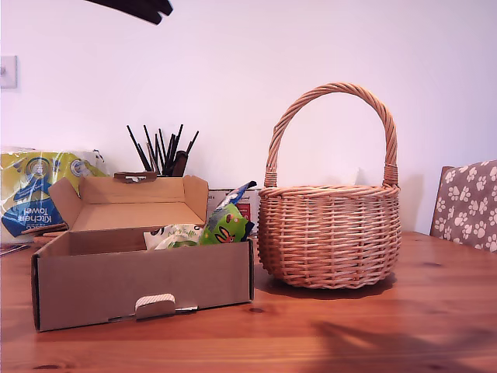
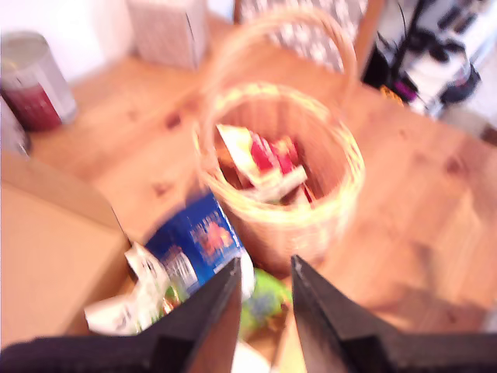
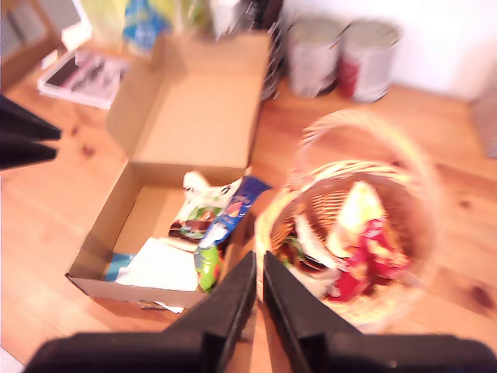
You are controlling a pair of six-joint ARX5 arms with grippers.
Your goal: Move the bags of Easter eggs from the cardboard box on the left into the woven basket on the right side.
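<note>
Cardboard box (image 1: 144, 291) beside woven basket (image 1: 330, 233) holds bags of Easter eggs (image 1: 227, 224); first gripper (image 2: 264, 276) hovers part-open, empty, second gripper (image 3: 258, 268) nearly closed, empty; pickup seemingly next.

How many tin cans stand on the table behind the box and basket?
2, side by side in the second wrist view: one tin can near the cardboard box lid, the other tin can beyond the woven basket. More may be hidden.

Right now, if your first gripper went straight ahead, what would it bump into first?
Probably the green Easter egg bag poking from the cardboard box; it lies right ahead of my first gripper. The view is blurry, so depth is uncertain.
</note>
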